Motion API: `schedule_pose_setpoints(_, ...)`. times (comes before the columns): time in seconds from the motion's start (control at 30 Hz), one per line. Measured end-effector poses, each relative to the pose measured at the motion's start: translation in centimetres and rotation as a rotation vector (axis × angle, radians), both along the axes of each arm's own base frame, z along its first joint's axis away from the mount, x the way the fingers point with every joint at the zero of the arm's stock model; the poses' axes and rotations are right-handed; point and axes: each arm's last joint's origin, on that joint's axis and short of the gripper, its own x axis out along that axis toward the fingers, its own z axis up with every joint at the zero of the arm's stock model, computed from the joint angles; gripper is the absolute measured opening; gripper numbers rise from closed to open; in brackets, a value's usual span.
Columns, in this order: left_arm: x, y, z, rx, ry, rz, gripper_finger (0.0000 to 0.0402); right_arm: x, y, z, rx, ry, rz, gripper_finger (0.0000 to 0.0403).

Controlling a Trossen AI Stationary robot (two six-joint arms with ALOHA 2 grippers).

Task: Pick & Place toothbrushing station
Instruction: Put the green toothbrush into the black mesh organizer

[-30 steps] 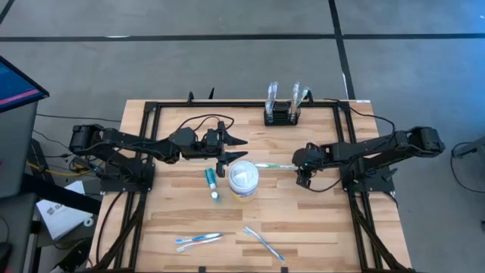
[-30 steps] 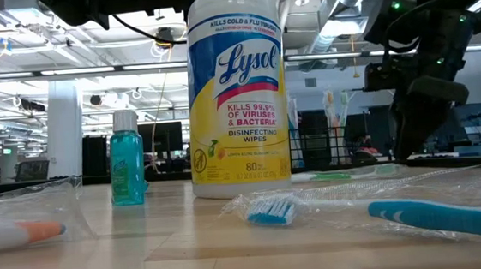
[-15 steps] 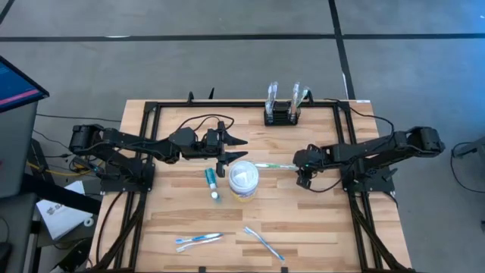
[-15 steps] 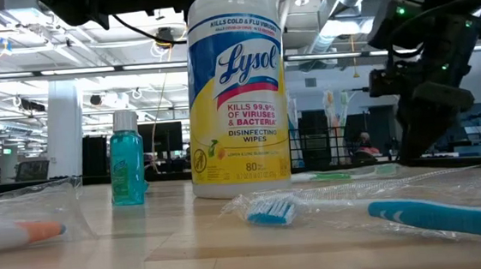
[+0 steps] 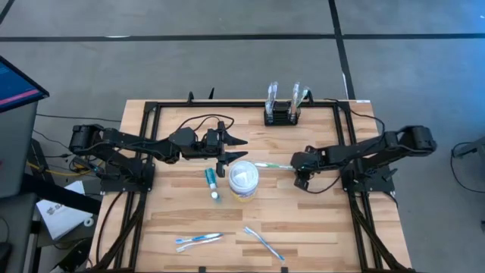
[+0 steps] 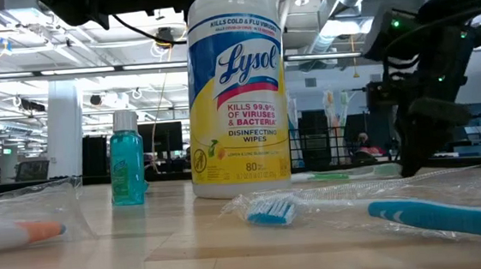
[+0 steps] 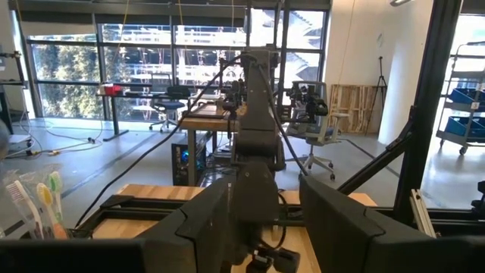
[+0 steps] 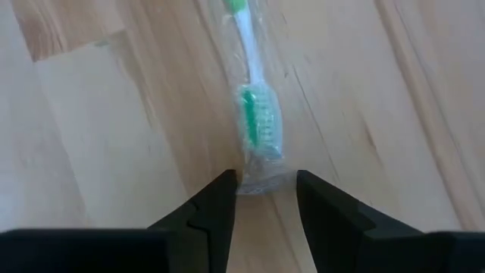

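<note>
The toothbrushing station, a small black rack with toothbrushes standing in it, sits at the table's far edge. A green toothbrush in a clear wrapper lies flat on the table right of the white tub. My right gripper points steeply down at its bristle end, open, a fingertip on either side of the wrapper's end. My left gripper hangs open above the table, left of the tub, with nothing between its fingers. My right gripper comes from above, slanting down, with its fingertips on either side of the wrapper's end just past the bristles. I cannot tell whether they touch the wrapper. The toothbrush lies flat on the table.
A white lidded wipes tub stands mid-table with a small teal bottle to its left. Three more wrapped toothbrushes lie near the front edge. Black frame rails border the table.
My right gripper has sunk toward the table, onto the bristle end of the green toothbrush. The toothbrush has stayed where it was.
</note>
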Motion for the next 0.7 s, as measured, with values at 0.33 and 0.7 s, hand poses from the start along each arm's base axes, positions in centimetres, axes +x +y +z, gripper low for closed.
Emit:
schedule_pose_setpoints(0.33, 0.0, 0.0, 0.0, -0.001, 0.001, 0.000, 0.0158, 1.5, -0.1, 0.3, -0.033, 0.003, -0.001, 0.0132)
schedule_pose_setpoints(0.7, 0.0, 0.0, 0.0, -0.001, 0.001, 0.000, 0.0158, 1.9, -0.2, -0.3, -0.085, 0.015, -0.017, 0.0016)
